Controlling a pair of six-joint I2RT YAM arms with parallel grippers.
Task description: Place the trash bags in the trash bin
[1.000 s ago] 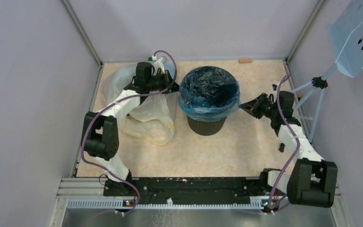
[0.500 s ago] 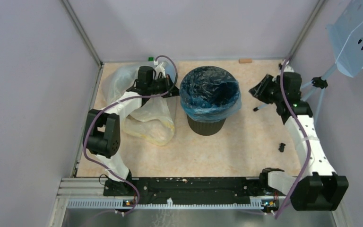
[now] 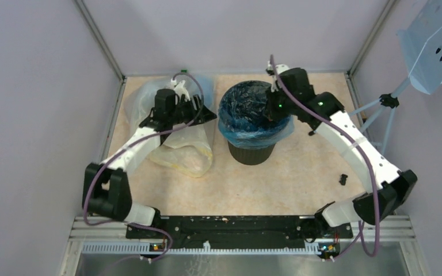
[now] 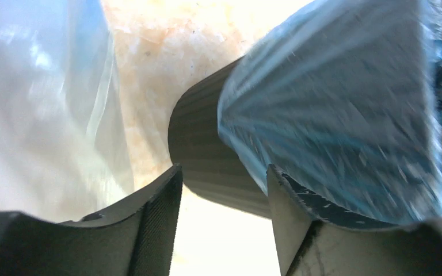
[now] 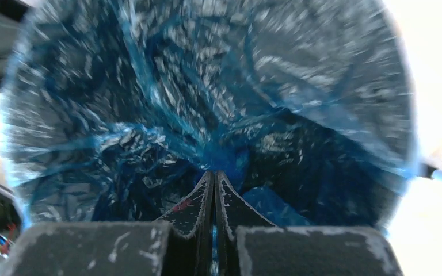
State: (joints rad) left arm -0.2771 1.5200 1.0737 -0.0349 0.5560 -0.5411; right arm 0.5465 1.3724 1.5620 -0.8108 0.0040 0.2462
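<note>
From above, the blue trash bag lines the black trash bin near the counter's far edge, while the left wrist view shows the left hand open just beside the bin, and the right wrist view shows the right hand closed, fingers pressed together, above the bag's mouth.

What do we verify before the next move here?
1. bin upright: ok.
2. blue bag lining the bin, edge folded over the rim: ok.
3. right end effector shut, aimed into the bin's mouth: ok.
4. right end effector free of bag film: cannot tell.
5. left end effector open and empty, beside the bin: ok.
6. clear bag outside the bin: ok.
</note>
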